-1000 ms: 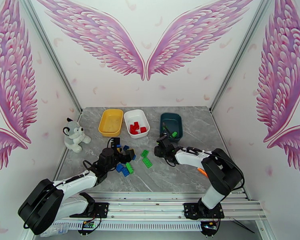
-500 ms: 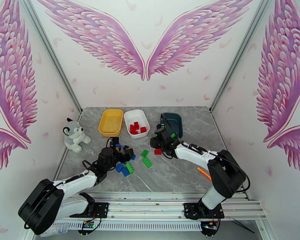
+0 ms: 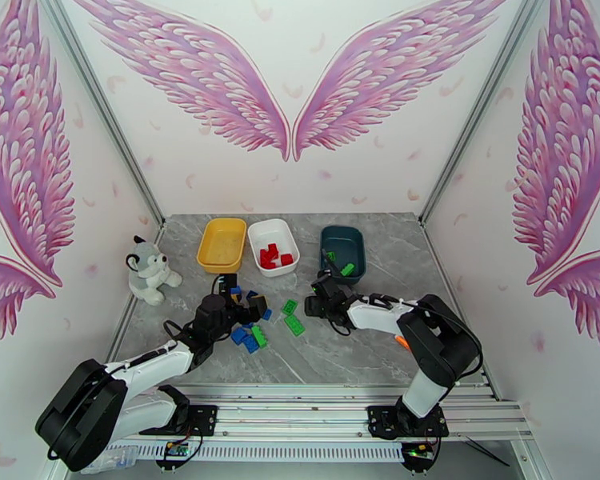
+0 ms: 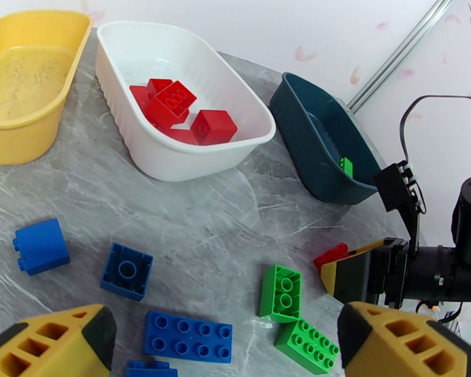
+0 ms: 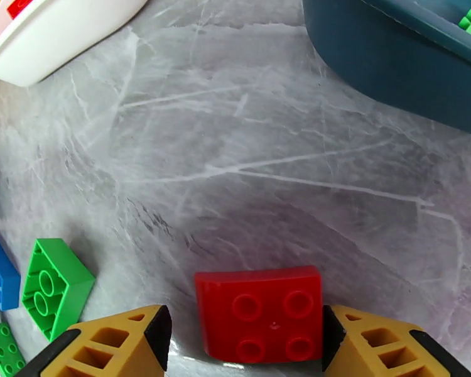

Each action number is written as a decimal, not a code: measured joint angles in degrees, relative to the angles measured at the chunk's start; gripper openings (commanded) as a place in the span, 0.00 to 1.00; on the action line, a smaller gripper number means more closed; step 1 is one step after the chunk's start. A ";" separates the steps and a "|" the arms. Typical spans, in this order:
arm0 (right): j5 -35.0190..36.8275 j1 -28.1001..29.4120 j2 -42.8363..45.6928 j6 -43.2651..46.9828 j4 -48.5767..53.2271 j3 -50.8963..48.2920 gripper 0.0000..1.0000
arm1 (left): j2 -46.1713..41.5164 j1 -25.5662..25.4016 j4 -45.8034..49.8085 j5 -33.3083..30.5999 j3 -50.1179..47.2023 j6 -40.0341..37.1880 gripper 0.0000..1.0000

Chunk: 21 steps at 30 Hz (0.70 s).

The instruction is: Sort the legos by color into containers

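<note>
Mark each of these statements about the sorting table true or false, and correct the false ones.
1. The white tray holds red bricks. True.
2. The yellow tray holds blue bricks. False: there are no bricks in it.
3. The right gripper has its fingers on either side of a red brick that lies on the table. True.
4. The toy dog sits inside the white tray. False: it sits on the table, left of the yellow tray.
5. The teal tray has a green brick in it. True.
</note>
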<state>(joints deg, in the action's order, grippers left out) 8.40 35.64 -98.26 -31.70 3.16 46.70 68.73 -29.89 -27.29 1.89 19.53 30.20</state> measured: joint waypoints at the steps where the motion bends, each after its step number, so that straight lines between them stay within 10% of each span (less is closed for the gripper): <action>1: -0.02 0.02 -0.09 -0.11 -0.57 -0.13 0.67 | 0.07 0.00 -0.02 0.00 0.00 0.00 0.99; 21: -2.56 9.79 2.93 -3.65 -3.61 -3.21 0.63 | 0.70 0.24 -0.04 0.46 0.00 -0.02 0.99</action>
<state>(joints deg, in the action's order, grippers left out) 5.85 45.43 -95.33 -35.35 -0.45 43.48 69.43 -29.65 -27.33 2.35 19.53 30.17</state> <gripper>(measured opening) 0.648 0.987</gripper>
